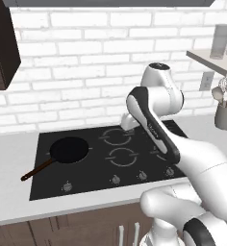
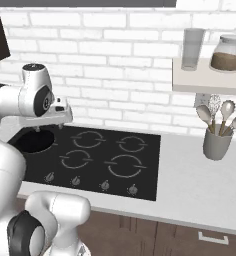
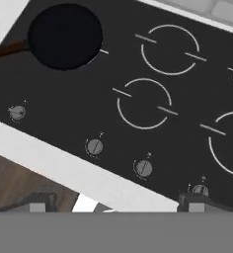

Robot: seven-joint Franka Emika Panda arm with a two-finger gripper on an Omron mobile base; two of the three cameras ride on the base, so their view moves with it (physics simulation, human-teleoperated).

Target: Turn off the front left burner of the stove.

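Note:
The stove [image 1: 96, 170] is a flat black glass cooktop [image 2: 145, 170] set in a pale counter. Grey ring burner marks [image 3: 144, 104] cover it, and a row of small round grey knobs [image 3: 94, 147] runs along its front edge. The leftmost knob [image 3: 17, 112] lies in front of a black pan [image 3: 65, 35]. That pan [image 1: 69, 150] sits on the left burner, its brown handle pointing front left. My gripper [image 3: 117, 202] hovers above the stove's front edge, open and empty, with the fingertips [image 3: 37, 202] wide apart. The right tip stands next to another knob [image 3: 200, 190].
A grey crock of utensils [image 2: 217, 142] stands on the counter right of the stove. Above it, a wall shelf [image 2: 205, 82] carries a glass and a jar. A white brick wall rises behind, and a dark cabinet [image 1: 2, 43] hangs at the upper left.

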